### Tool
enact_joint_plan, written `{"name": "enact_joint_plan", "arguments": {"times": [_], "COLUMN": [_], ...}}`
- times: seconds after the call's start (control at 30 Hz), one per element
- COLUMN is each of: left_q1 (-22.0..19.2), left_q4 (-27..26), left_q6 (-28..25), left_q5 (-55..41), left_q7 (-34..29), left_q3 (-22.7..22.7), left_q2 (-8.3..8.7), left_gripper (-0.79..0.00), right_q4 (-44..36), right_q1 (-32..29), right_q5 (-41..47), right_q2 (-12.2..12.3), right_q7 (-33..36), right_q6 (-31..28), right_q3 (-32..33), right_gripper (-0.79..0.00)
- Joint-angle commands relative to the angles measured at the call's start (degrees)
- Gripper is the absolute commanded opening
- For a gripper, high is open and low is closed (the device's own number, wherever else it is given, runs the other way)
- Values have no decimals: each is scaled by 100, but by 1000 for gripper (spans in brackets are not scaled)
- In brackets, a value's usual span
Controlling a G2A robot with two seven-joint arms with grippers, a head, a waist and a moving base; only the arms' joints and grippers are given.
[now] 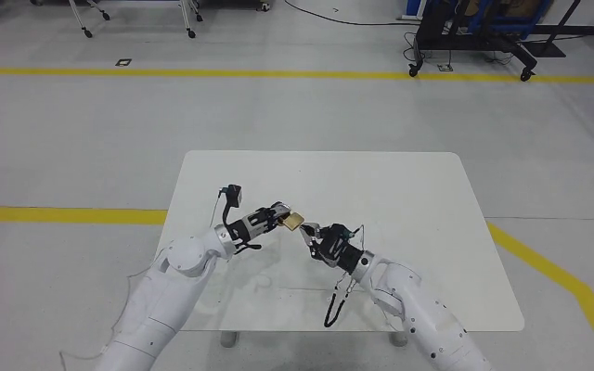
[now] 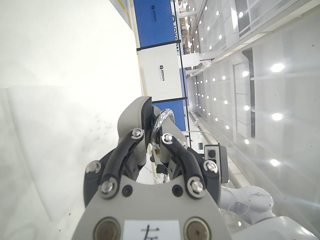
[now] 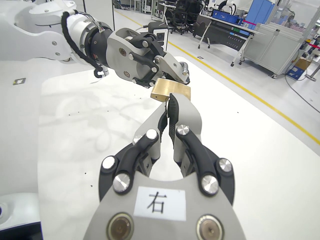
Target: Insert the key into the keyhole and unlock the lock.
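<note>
A brass padlock [image 3: 171, 90] hangs in the air above the white table [image 1: 418, 195], held by its silver shackle [image 2: 161, 122]. My left gripper [image 3: 183, 74] is shut on that shackle. The padlock [image 1: 293, 221] shows as a small gold block between the two arms in the top view. My right gripper [image 3: 168, 103] is shut on a small silver key, whose head sits between the black pads [image 3: 172, 116]. The key's tip meets the underside of the lock body. In the top view the right gripper [image 1: 309, 234] sits just right of the lock, the left gripper [image 1: 278, 215] just left of it.
Small dark specks lie scattered on the table [image 3: 75, 116]. Beyond the table's far edge are yellow floor lines [image 1: 297, 72], wheeled carts [image 1: 473, 42] and workbenches with chairs [image 3: 190, 11].
</note>
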Motion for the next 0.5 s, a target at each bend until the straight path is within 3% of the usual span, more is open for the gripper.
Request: {"name": "enact_joint_plan", "arguments": {"times": [0.0,0.03,0.07,0.1,0.2,0.37,0.47], "left_q1": [12,18,21,24,24,16,-3], "left_q4": [-10,-11,-14,-15,-17,-12,-3], "left_q6": [-25,-31,-37,-32,-11,42,144], "left_q5": [23,44,74,95,136,254,444], "left_q7": [-5,-5,-4,-4,-1,-5,-75], "left_q3": [-8,-7,-4,1,7,21,82], "left_q2": [1,1,2,1,-1,-2,1], "left_gripper": [-785,-785,-785,-785,-785,-785,-785], "right_q4": [0,-16,-39,-59,-130,-240,-337], "right_q1": [6,5,-1,-2,-57,-254,-446], "right_q5": [-36,-97,-131,-188,-473,-870,-1074], "right_q2": [14,21,27,34,64,165,251], "right_q7": [57,115,150,179,162,-152,-381], "right_q6": [-42,-52,-66,-76,-17,-73,-96], "right_q3": [35,38,38,41,74,357,679], "right_gripper": [-785,-785,-714,-517,-203,-182,-68]}}
